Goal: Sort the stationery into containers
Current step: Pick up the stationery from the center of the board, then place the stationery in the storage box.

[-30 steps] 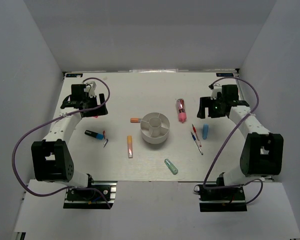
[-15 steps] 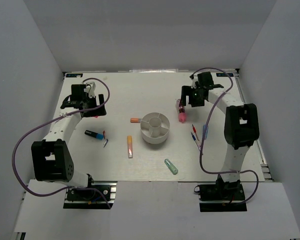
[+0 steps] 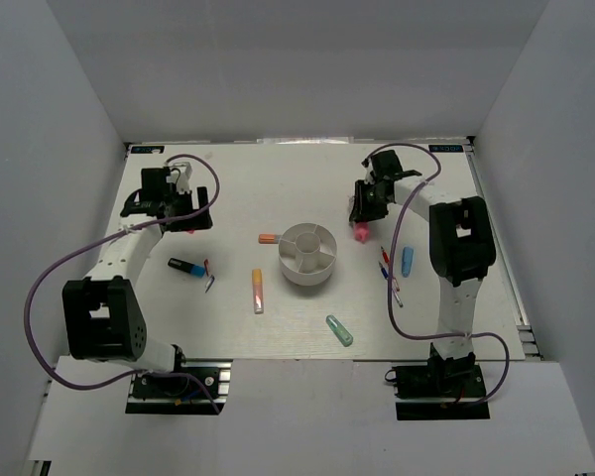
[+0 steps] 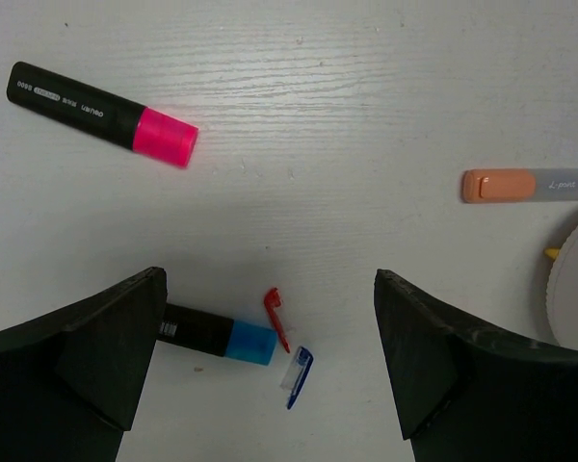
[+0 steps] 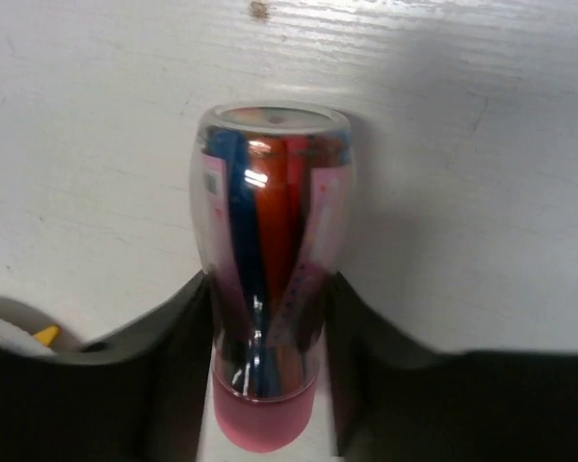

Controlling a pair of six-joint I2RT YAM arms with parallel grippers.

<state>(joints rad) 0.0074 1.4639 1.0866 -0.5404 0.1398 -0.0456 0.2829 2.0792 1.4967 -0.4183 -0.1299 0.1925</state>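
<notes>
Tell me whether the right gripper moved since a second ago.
Yes. The right gripper went left, closer to the white cup, straddling the pink-capped tube.

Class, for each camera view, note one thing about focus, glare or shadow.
Right wrist: the tube looms close and soft, with a white glare spot on it and the dark right fingers blurred beside it. Left wrist: the table is sharp and the print on the pink highlighter shows; the left fingers are dark. Top external: even light, faint shadows.
</notes>
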